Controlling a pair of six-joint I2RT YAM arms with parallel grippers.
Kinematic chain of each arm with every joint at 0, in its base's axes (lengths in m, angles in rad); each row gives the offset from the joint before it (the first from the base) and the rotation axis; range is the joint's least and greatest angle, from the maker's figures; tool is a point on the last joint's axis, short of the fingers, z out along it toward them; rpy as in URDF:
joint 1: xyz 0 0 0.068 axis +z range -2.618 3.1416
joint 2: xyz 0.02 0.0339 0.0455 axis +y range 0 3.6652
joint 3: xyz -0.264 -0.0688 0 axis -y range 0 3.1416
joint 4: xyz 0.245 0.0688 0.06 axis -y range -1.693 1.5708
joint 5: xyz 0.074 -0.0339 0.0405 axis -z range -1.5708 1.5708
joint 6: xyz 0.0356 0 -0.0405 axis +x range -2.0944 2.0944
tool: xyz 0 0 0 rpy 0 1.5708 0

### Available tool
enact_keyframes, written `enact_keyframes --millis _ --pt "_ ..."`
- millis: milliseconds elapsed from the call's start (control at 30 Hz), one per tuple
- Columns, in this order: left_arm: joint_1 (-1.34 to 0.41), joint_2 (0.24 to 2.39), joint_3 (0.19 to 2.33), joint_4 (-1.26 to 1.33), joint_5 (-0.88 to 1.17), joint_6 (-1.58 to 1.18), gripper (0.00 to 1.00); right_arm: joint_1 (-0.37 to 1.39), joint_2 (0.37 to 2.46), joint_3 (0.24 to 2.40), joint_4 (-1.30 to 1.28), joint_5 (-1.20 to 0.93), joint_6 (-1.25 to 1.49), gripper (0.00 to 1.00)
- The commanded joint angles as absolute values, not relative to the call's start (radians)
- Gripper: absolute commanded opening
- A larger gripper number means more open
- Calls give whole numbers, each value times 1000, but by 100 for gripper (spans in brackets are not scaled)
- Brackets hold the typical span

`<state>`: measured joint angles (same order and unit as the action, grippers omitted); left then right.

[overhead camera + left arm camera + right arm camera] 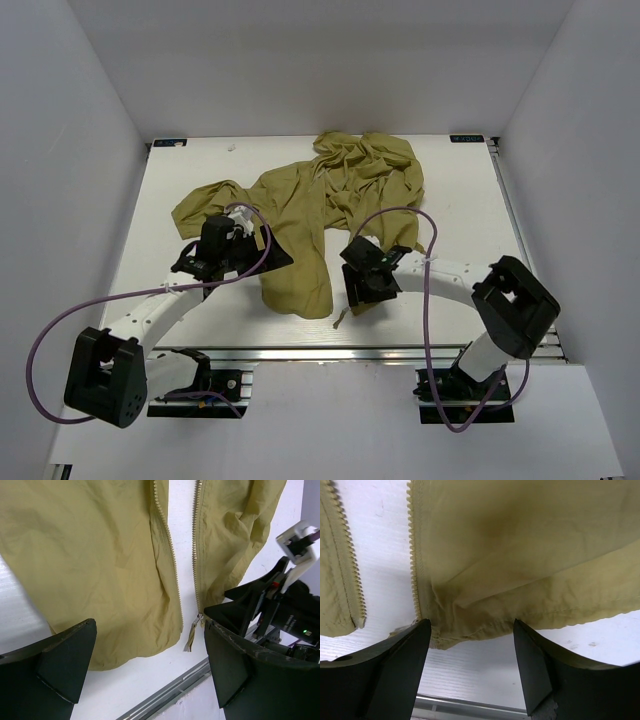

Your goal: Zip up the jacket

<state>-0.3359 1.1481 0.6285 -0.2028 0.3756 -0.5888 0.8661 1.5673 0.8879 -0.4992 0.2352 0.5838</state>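
Observation:
The olive jacket (310, 205) lies wrinkled on the white table, unzipped at the near hem. In the left wrist view the jacket (90, 555) shows two separate rows of zipper teeth; the slider with its pull tab (192, 632) hangs at the bottom of the right row. My left gripper (150, 657) is open and empty, well above the left panel. It also shows in the top view (262, 252). My right gripper (472, 647) is open, its fingers either side of the right panel's hem corner (470, 625), next to the zipper teeth (413, 555). It also shows in the top view (362, 292).
The table's near edge with a metal rail (350, 352) runs just below the hem. The right arm (285, 600) stands close on the right of the left wrist view. White walls enclose the table on three sides. Purple cables loop over both arms.

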Motion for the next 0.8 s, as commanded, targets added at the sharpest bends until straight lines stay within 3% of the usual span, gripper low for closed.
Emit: enact_keyframes --millis 0,100,200,333,533,767 --pt "-339 1112 618 -186 391 -592 98 887 1597 911 -499 267 626 73" --pt "-339 1114 620 -192 388 -592 98 893 1637 910 -492 294 646 73" --pt "-341 1112 618 -201 377 -592 98 896 1677 911 -509 314 673 65" --pt "-342 1100 621 -213 365 -592 98 897 1690 888 -492 316 693 37" --pt "-363 1117 640 -206 414 -565 98 896 1608 880 -443 284 661 2" --pt "-570 1141 709 -173 489 -451 98 894 1413 885 -328 264 589 0"
